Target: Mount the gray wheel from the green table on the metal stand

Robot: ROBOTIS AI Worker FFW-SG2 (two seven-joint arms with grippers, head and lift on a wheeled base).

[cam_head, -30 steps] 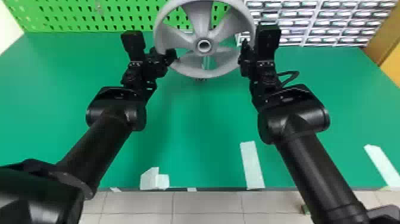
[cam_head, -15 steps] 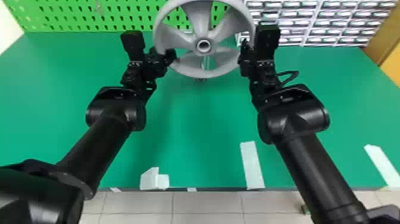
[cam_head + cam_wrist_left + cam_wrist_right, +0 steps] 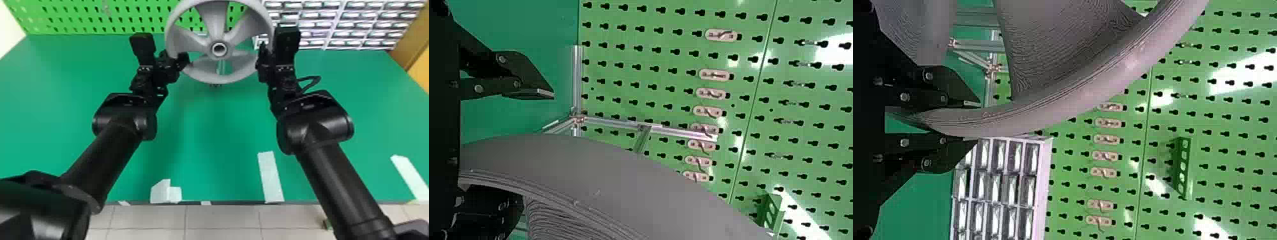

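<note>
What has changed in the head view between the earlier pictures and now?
Nothing visibly: no hold is seen taken or let go. The gray wheel stays between the arms, with the left pincer and right pincer in place at its sides.

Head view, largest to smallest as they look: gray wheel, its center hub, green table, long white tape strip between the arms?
1. Green table
2. Gray wheel
3. Long white tape strip
4. Center hub

Green pegboard [image 3: 79, 19] stands behind; pale tiles [image 3: 223, 220] cover the floor.
</note>
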